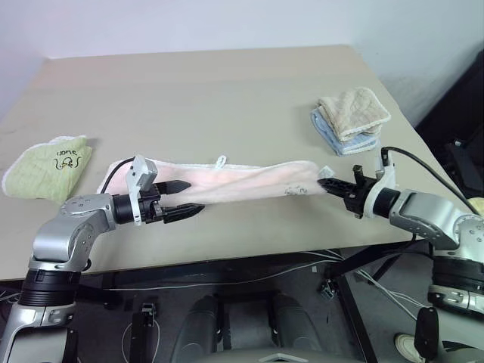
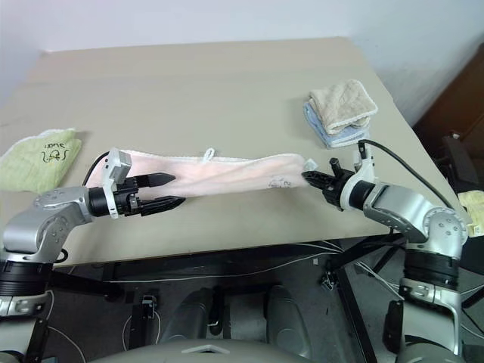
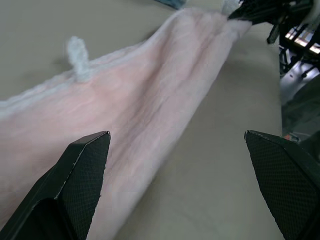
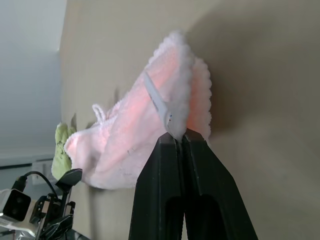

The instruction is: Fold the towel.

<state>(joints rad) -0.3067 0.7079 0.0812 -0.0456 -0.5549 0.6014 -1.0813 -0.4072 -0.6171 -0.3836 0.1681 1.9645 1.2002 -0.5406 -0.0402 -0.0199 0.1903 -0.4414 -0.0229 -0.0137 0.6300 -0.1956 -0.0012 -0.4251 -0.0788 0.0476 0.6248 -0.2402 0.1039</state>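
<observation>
The long pale pink towel [image 1: 242, 181] lies bunched lengthwise across the table near its front edge, with a white trim and a small loop [image 1: 220, 160] on its far side. My right gripper [image 1: 324, 182] is shut on the towel's right end [image 4: 172, 107], pinching the corner just off the table. My left gripper [image 1: 193, 199] stands open at the towel's left part. One finger [image 3: 85, 172] rests over the pink cloth, and the other finger [image 3: 285, 175] is over bare table in front of it.
A light green cloth with dark writing [image 1: 49, 166] lies at the table's left edge. A beige cloth on a light blue one [image 1: 350, 119] sits at the right. The tan table [image 1: 227, 83] stretches away behind the towel. Cables hang below its front edge.
</observation>
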